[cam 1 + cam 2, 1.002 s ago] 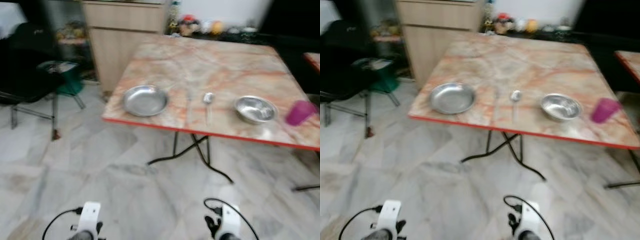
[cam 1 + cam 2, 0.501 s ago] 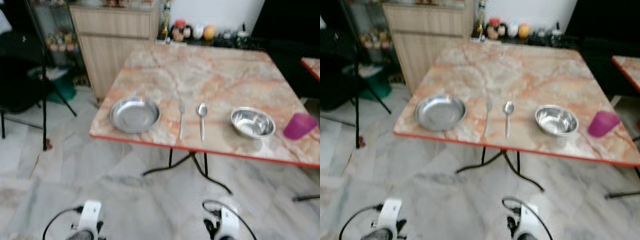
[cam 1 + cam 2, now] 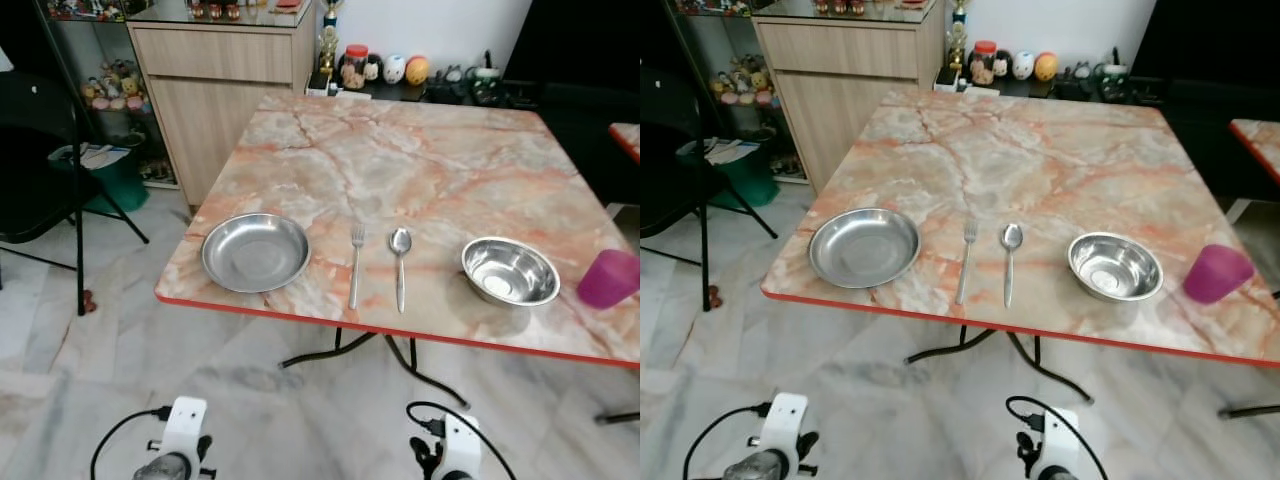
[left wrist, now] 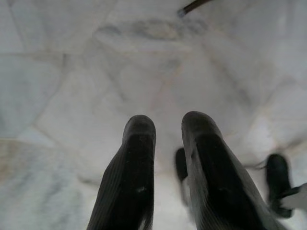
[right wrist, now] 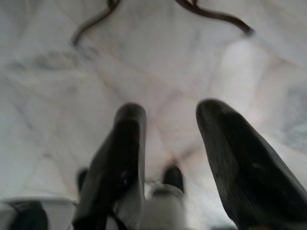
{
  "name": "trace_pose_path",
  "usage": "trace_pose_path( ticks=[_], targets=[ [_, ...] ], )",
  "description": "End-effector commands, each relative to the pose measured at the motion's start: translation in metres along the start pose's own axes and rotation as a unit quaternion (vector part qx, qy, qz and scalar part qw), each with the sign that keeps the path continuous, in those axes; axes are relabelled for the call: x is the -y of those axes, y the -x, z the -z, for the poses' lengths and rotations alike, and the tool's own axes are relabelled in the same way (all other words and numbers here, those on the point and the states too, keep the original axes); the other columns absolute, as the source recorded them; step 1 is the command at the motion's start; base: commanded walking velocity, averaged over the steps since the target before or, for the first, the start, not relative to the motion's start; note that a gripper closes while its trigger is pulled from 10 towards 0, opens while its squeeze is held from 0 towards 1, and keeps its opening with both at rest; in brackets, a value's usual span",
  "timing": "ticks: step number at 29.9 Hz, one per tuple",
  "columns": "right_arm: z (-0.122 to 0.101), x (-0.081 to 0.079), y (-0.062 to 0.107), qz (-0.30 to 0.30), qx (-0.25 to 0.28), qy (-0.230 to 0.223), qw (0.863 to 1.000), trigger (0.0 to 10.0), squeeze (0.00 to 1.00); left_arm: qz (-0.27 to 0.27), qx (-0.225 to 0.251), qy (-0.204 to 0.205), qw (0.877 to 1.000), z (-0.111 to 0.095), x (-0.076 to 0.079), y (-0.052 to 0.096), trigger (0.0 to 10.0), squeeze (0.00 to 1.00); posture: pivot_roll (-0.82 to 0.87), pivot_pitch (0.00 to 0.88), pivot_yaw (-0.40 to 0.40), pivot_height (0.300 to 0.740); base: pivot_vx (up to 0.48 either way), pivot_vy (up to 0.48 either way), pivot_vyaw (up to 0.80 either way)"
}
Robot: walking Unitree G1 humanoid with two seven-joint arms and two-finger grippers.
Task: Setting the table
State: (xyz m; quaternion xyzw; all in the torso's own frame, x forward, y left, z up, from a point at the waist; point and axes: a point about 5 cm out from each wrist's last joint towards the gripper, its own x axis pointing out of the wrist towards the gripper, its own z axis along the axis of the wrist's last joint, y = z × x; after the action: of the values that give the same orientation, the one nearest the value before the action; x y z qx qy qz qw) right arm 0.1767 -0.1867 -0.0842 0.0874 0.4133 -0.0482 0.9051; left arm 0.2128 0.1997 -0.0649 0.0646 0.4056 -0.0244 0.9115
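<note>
Marble-topped bench (image 3: pixel 420 160) with red edge, ahead of and above both grippers. Along its near edge, robot's left to right: steel plate (image 3: pixel 256 251), fork (image 3: pixel 355 264), spoon (image 3: pixel 400 264), steel bowl (image 3: pixel 510 270), purple cup (image 3: pixel 608 278) at the far right end. Fork and spoon lie just beside each other, apart, long axes running near-to-far, handles toward the robot.

Left gripper (image 4: pixel 165 139) hangs low over the tiled floor (image 3: pixel 230 380), fingers slightly parted, holding nothing. Right gripper (image 5: pixel 168 129) likewise low over the floor, fingers spread wider, empty.

Judgement: all tableware lies forward and up from both grippers. Plate sits on the left arm's side; bowl and cup on the right arm's. Cutlery lies between, spoon a little nearer the right arm.
</note>
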Motion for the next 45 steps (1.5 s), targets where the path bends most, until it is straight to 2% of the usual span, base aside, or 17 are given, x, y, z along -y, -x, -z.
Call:
trace_pose_path(
  ticks=[1, 13, 31, 37, 45],
  targets=[
    [-0.0010, -0.0025, -0.0005, 0.000, 0.004, -0.007, 1.000, 10.0, 0.00, -0.002, -0.010, 0.002, 1.000, 0.0071, -0.0034, 0.0020, 10.0, 0.00, 0.05, 0.000, -0.029, 0.740, 0.000, 0.000, 0.00],
    [-0.0020, -0.0025, -0.0006, -0.004, 0.008, -0.010, 1.000, 10.0, 0.00, -0.004, -0.015, 0.008, 1.000, 0.0074, -0.0031, 0.0017, 10.0, 0.00, 0.05, 0.000, -0.032, 0.740, 0.000, 0.000, 0.00],
    [-0.0019, -0.0027, -0.0007, -0.003, 0.007, -0.009, 1.000, 10.0, 0.00, -0.011, -0.018, 0.013, 1.000, 0.0085, -0.0061, 0.0022, 10.0, 0.00, 0.06, 0.000, -0.032, 0.740, 0.000, 0.303, 0.00],
    [-0.0023, -0.0027, -0.0008, -0.004, 0.007, -0.010, 1.000, 10.0, 0.00, -0.013, -0.015, 0.017, 1.000, 0.0078, -0.0060, 0.0020, 10.0, 0.00, 0.05, 0.000, -0.031, 0.740, 0.000, 0.000, 0.00],
    [-0.0025, -0.0026, -0.0008, -0.005, 0.007, -0.009, 1.000, 10.0, 0.00, -0.017, -0.013, 0.015, 1.000, 0.0079, -0.0065, 0.0022, 10.0, 0.00, 0.06, 0.000, -0.034, 0.740, 0.000, 0.408, 0.00]
  ],
)
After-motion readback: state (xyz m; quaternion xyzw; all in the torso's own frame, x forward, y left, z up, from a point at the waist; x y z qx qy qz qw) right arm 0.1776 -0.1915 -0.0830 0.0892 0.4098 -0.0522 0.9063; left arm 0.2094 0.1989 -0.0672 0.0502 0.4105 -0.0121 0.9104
